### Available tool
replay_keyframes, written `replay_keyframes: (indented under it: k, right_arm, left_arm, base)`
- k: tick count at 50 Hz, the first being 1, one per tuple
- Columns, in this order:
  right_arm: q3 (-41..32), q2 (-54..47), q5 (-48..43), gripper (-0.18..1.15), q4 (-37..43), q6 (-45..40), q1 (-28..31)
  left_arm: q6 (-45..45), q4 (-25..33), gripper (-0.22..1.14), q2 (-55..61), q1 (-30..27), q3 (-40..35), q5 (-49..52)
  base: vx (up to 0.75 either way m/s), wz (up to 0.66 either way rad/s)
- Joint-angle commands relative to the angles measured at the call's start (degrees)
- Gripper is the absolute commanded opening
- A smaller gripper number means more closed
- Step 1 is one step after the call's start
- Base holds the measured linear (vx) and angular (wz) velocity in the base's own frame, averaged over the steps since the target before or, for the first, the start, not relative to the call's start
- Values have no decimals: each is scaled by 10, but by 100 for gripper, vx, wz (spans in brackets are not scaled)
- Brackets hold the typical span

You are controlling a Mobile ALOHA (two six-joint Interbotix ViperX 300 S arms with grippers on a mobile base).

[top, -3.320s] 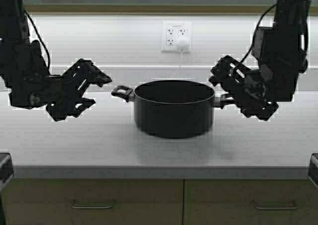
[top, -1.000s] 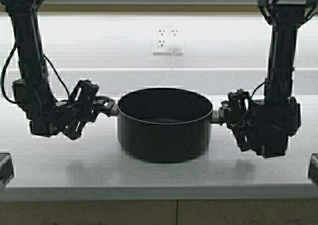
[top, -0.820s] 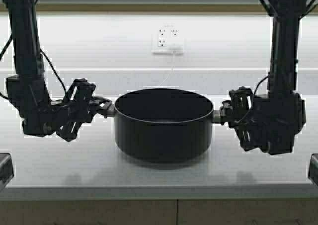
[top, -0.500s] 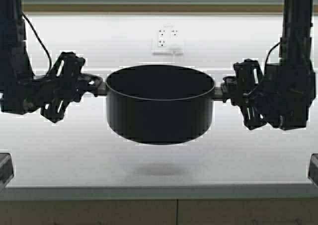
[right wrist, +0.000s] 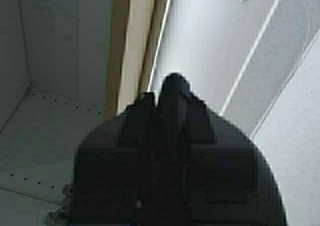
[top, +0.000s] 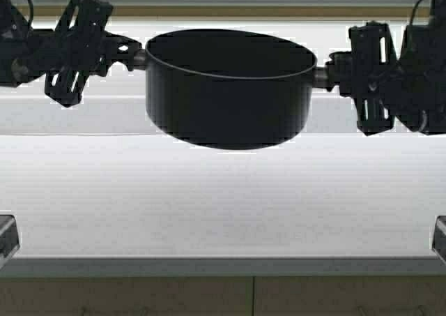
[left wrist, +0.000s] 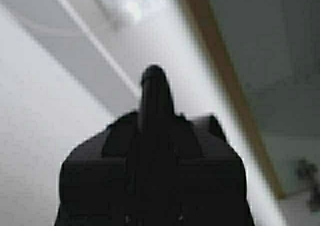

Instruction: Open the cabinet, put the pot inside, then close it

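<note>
The black pot [top: 230, 86] hangs slightly tilted in the air, high above the counter, its rim just below the cabinet's tan bottom edge [top: 230, 11]. My left gripper [top: 129, 51] is shut on the pot's left handle and my right gripper [top: 334, 72] is shut on its right handle. In the left wrist view the left gripper [left wrist: 154, 86] shows only as a dark closed mass. The right gripper [right wrist: 172, 94] looks the same, with the cabinet's pale grey interior [right wrist: 50, 86] open beside it. The cabinet doors are out of view.
The white counter [top: 223, 204] lies bare below the pot, with the white backsplash [top: 83, 114] behind it. Tan drawer fronts [top: 139, 295] run under the counter's front edge. A blurred wall outlet [left wrist: 125, 1] shows in the left wrist view.
Both arms have raised the pot straight up off the counter, to just under the cabinet's bottom edge. Both grippers have closed on the handles.
</note>
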State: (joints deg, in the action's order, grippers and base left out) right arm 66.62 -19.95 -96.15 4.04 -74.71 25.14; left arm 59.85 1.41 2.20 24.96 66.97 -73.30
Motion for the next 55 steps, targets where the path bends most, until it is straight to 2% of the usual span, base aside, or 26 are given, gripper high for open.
replay_keyframes:
  k: [1,14,27,34,46,55]
  right_arm:
    - [7,86,25,7,-7,10,38]
    - [-4,237,169,7,-7,13,38]
    - [-54,366,344,7,-7,34,38]
    - [-98,419,450,7,-7,52,38]
    - [-204,427,575,7,3,57,29]
    - [-276,391,599,7,18,62,-4]
  left_arm:
    - [-33,10,4,-74,41,-20,55]
    - [-63,40,4,-173,58,-59,187]
    - [-95,60,4,-254,59,-112,316]
    - [-129,89,4,-271,59,-156,389]
    - [-156,137,4,-242,59,-243,439]
    - [-158,144,4,-185,59,-328,467]
  base:
    - [-1,2]
    - [0,0]
    - [1,0]
    - [1,0]
    - [0,0]
    - [0,0]
